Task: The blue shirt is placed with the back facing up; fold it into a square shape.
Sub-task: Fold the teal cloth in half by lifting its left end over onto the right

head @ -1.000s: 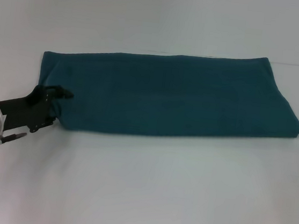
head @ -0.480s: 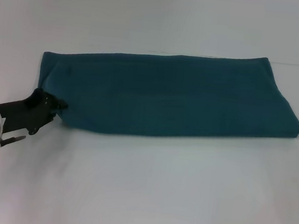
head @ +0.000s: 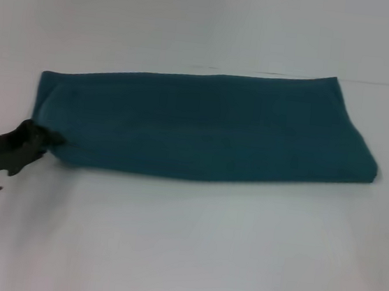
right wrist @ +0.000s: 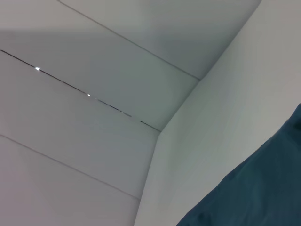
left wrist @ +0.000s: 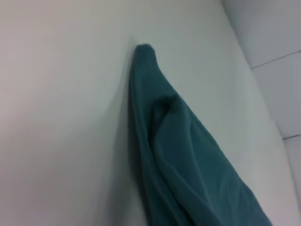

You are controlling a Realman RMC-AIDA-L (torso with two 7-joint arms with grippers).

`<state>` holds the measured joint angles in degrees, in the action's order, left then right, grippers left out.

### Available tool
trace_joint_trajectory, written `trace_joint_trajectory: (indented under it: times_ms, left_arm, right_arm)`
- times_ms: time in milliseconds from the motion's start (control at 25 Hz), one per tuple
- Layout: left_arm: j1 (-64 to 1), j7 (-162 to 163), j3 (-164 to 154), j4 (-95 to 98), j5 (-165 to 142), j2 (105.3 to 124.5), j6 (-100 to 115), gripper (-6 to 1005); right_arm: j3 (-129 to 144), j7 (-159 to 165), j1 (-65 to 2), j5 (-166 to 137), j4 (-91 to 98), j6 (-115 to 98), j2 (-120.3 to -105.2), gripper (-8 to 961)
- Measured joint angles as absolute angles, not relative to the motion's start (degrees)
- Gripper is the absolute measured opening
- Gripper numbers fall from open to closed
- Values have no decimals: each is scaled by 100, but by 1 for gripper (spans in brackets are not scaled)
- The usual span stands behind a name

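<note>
At the far left of the head view, the left gripper (head: pixel 40 138), a black clamp on a dark arm, sits at the near-left corner of the one dark teal-blue soft fabric shirt (head: pixel 203 129), touching the cloth where the corner bunches a little. Whether its jaws are pinched on that corner or merely against it I cannot tell, since the tips merge with the dark fabric, and the left wrist view shows only the shirt (left wrist: pixel 178 150) running away as a layered, folded wedge on the pale surface. The shirt lies across the middle of the plain white bench (head: pixel 182 256) as a long band, several layers thick, with its long sides running left to right and a rounded fold at its right end; no sleeve and no lettering shows. By my reading, the lengthwise folds are done and the step in hand is the crosswise fold that would shorten the band into a square. The next move appears to call for a firm hold on all layers at the left end, then a drag of the shirt to the left, keeping the edges lined up so the layers do not slip. The right gripper is not in sight; its wrist view catches only a corner of the shirt (right wrist: pixel 254 193) and white wall panels (right wrist: pixel 94 117). Count: one shirt, one gripper visible, one bench.
</note>
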<state>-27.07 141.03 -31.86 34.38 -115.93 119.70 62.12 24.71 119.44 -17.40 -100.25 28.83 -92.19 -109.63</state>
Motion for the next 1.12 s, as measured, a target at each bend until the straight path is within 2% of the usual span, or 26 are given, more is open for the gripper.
trace_joint_trajectory:
  times_ms: [240,520,760,1120]
  left_arm:
    - [-2370,13937,-3077,3798,-11805,11900,6244,61]
    - [-2406,13937,-2388,3974,-12564,11766,6160,62]
    - [-2422,13853,-2254,4166,-12597,11766,6320,62]
    - [-2593,13428,-2295,4594,-11524,11796,7921,62]
  right_arm:
    - [2453,11990,-1740,-10029,2872,-9191,-10960,941]
    - [2452,11984,-1749,-10029,2817,-9153,-10978,940]
    - [2481,11971,-1763,-10029,2807,-9072,-10977,940]
    - [2506,11956,-1785,-10041,2792,-9039,-10977,940]
